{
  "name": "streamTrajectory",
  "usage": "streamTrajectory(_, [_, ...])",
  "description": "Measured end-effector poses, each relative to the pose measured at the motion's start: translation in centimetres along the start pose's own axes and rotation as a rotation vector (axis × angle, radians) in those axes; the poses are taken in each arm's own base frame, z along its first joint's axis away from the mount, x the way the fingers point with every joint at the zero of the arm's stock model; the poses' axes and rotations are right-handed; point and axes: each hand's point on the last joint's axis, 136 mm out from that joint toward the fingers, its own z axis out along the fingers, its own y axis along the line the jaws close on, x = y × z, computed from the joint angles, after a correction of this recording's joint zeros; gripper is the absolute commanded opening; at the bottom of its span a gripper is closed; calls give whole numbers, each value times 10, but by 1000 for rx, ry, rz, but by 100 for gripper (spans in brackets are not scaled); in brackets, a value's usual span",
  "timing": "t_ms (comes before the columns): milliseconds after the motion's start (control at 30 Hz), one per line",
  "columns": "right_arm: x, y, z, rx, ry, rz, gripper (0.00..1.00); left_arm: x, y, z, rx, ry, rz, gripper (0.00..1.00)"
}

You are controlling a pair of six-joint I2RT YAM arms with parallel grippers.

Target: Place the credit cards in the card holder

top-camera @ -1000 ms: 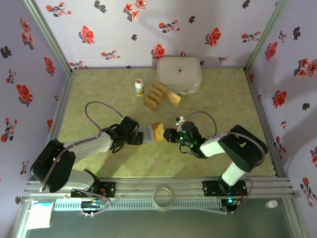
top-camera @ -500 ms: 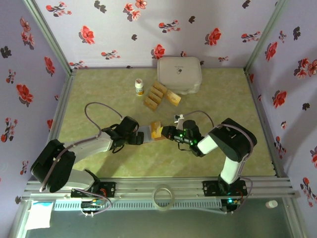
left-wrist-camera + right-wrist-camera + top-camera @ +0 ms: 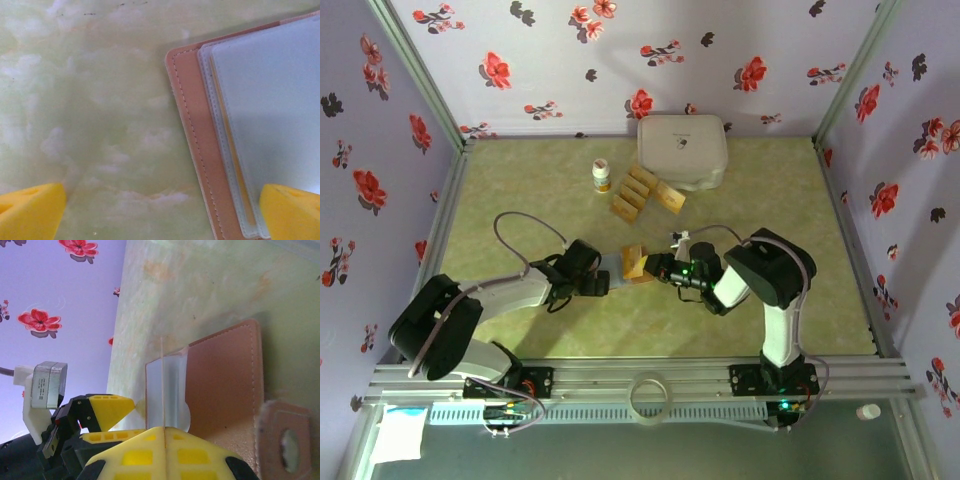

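Note:
The card holder (image 3: 200, 150) lies open on the table, pinkish-tan with greyish pockets; a gold edge shows inside one pocket. My left gripper (image 3: 160, 215) is open and straddles its corner, one fingertip (image 3: 290, 210) over the pocket, the other over bare table. My right gripper (image 3: 164, 430) is shut on a credit card (image 3: 163, 385), seen edge-on, its far end at the greyish pocket of the card holder (image 3: 225, 390). From above, that gold card (image 3: 635, 263) sits between the left gripper (image 3: 598, 282) and right gripper (image 3: 658, 268). Several more credit cards (image 3: 642, 190) lie further back.
A large white rounded box (image 3: 682, 150) stands at the back, right behind the loose cards. A small white bottle (image 3: 602, 176) stands to their left. Flowered walls close the table on three sides. A tape roll (image 3: 648, 396) rests on the front rail.
My right gripper has carried the card a little to the left, towards the card holder, and that arm's elbow has folded inward. The left gripper has barely shifted and stays open.

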Motion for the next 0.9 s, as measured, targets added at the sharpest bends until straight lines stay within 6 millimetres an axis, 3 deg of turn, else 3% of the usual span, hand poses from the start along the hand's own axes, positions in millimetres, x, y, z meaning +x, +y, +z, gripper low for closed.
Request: streamTrajectory(900, [0,-2,14,-52,24,5,0,0,0,0,5,-10,-13,100])
